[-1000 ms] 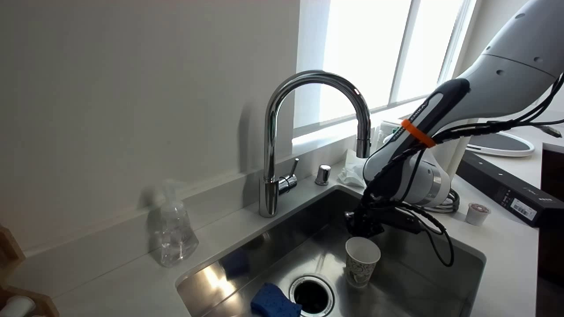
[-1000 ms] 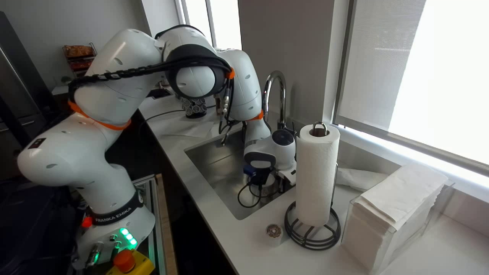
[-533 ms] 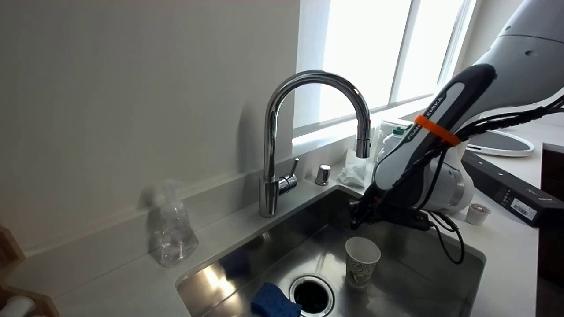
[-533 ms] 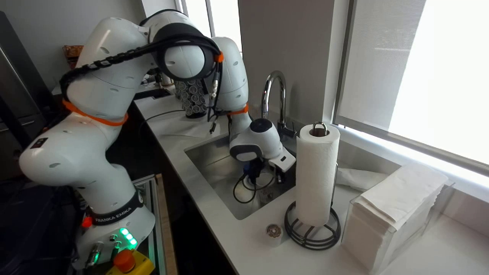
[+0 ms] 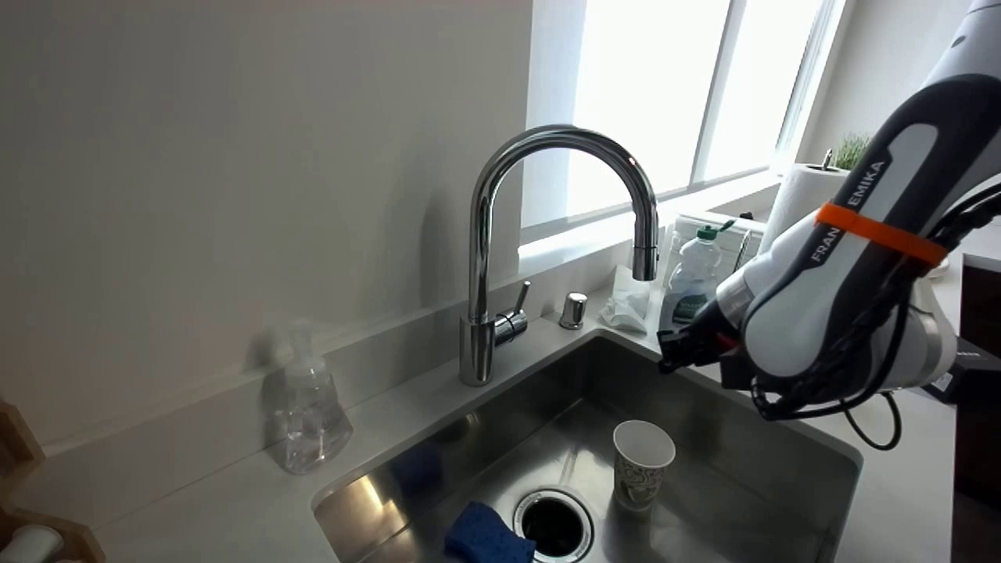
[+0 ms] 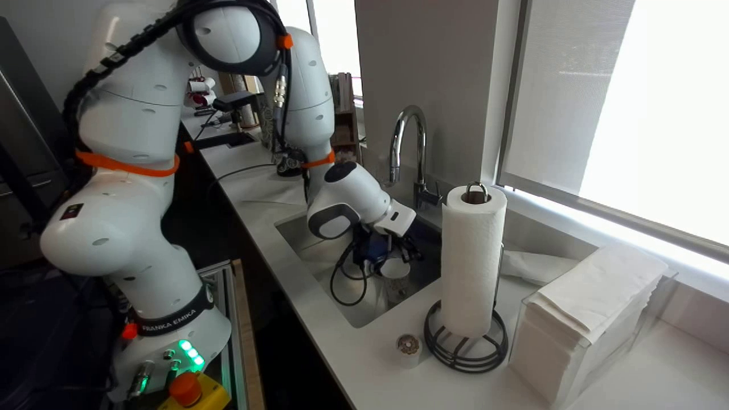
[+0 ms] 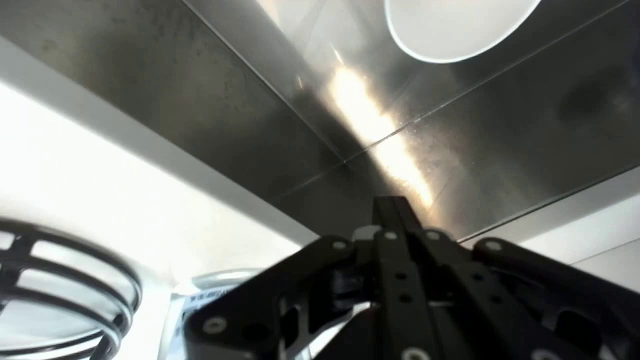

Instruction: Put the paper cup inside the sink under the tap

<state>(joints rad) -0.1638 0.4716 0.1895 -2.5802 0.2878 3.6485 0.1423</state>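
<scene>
In an exterior view a plain grey wall (image 5: 258, 172) and a bright window (image 5: 633, 109) stand behind a pale tabletop (image 5: 211, 500). Let into the tabletop is the steel sink (image 5: 727, 485), with the tap (image 5: 478, 242) arching up from behind its edge. The paper cup (image 5: 641, 469) stands on the sink's floor just beside the drain (image 5: 553, 527), mouth up, narrower base down, long axis close to upright. Whether it sits squarely beneath the spout, I cannot tell. A blue sponge (image 5: 485, 536) lies beside the drain. The end effector (image 5: 665, 352) hangs near the sink's far corner, apart from the paper cup.

In an exterior view the tabletop carries a paper-towel roll (image 6: 474, 267) on a wire stand (image 6: 464, 365) and a stack of napkins (image 6: 598, 302); a blind (image 6: 569, 97) half shades the window there. The paper cup shows upright in the sink.

In the wrist view the fingertips (image 7: 384, 212) are pressed together. The paper cup, cut off by the top edge, turns its open mouth toward the camera.
</scene>
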